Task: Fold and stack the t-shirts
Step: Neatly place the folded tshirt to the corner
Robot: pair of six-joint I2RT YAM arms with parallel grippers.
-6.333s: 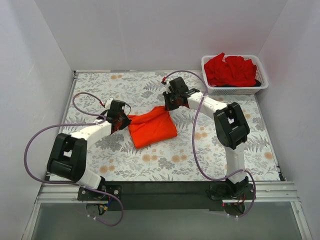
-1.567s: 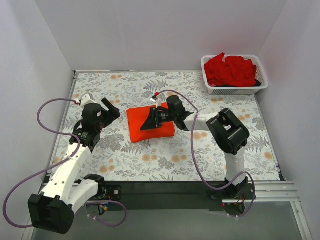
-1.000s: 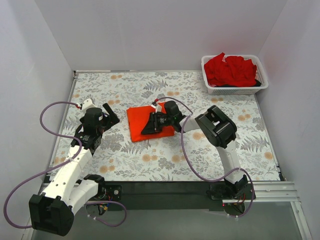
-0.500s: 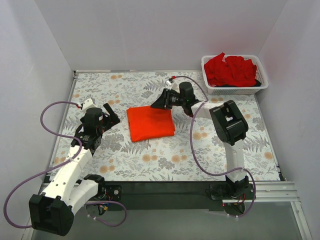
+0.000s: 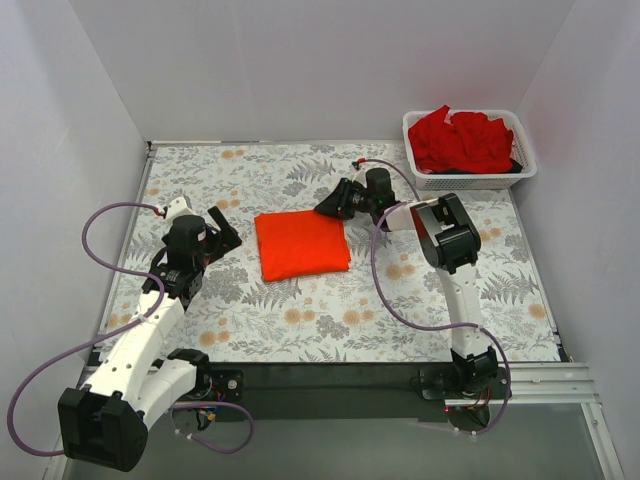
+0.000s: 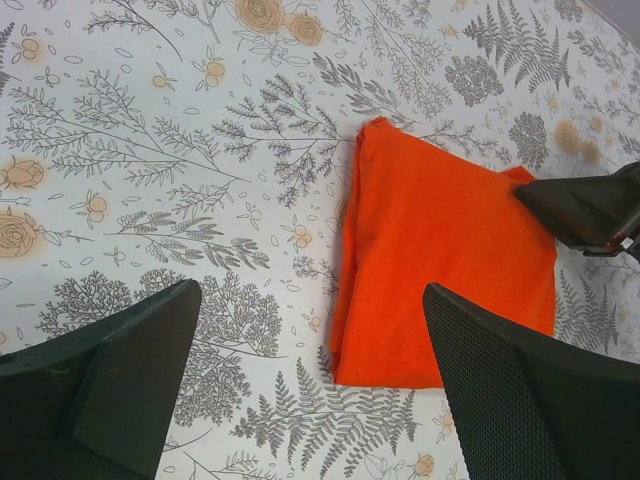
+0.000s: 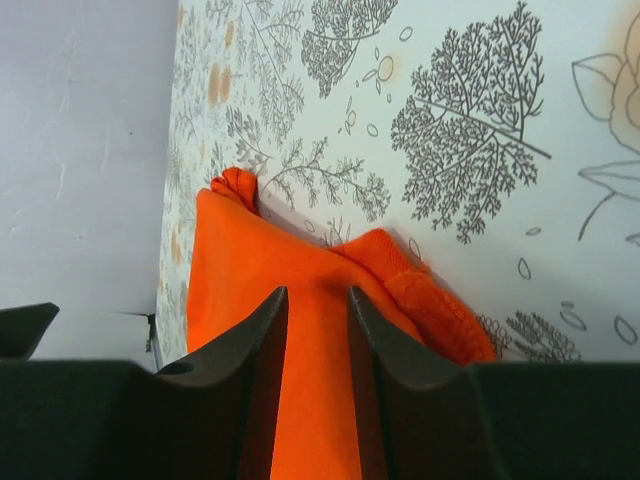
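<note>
The orange-red t-shirt (image 5: 301, 245) lies folded into a rough rectangle near the middle of the floral surface (image 5: 420, 300), flat and slightly skewed, between the two arms. In the left wrist view its layered edges show along its near and left sides, and one corner is rumpled into a small bump. The right gripper (image 5: 325, 208) lies low at the shirt's far right corner, its tip over the cloth's edge. Its jaws are drawn almost together, leaving only a narrow slit through which orange cloth shows in the right wrist view. Whether they nip any cloth cannot be told. The left gripper (image 6: 310, 292) hangs above bare surface to the left of the shirt, apart from it. Its jaws are spread wide with nothing between them, and they point toward the shirt. At the far right corner of the surface stands a white mesh basket (image 5: 470, 181), well apart from the folded shirt. The deeper red t-shirts (image 5: 460, 140) are heaped in it, crumpled, and rise above its rim.
</note>
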